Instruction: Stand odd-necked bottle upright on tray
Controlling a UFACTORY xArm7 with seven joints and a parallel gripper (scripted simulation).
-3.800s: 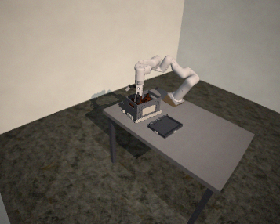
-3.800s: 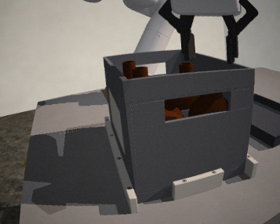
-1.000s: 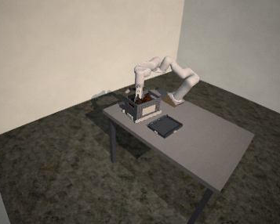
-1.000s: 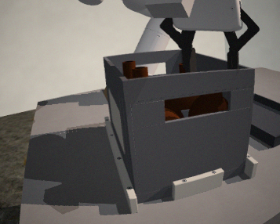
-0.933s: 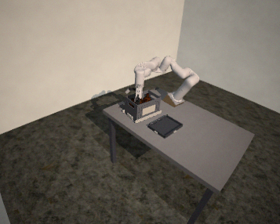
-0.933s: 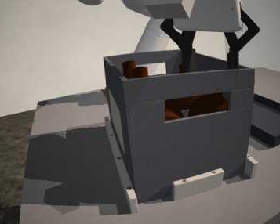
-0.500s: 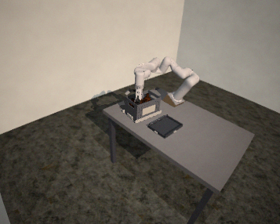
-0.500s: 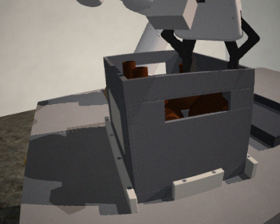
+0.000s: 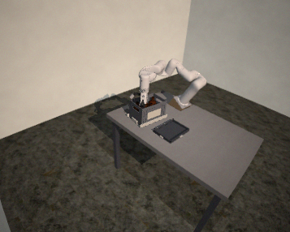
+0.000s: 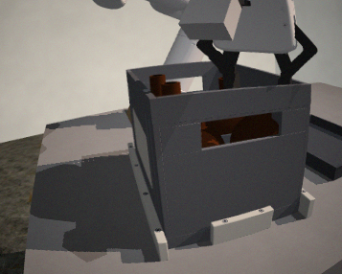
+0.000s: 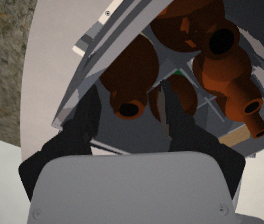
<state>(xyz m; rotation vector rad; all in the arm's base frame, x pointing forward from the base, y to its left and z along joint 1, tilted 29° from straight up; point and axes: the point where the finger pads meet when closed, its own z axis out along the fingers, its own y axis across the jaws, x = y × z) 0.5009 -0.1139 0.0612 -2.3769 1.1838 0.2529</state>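
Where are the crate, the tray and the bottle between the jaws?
crate (image 10: 233, 177): exterior view, on its front wall below the handle slot.
tray (image 9: 170, 130): top view, on its dark floor.
bottle (image 11: 131, 107): wrist view, on its mouth, with a jaw on either side of the neck, not closed on it.
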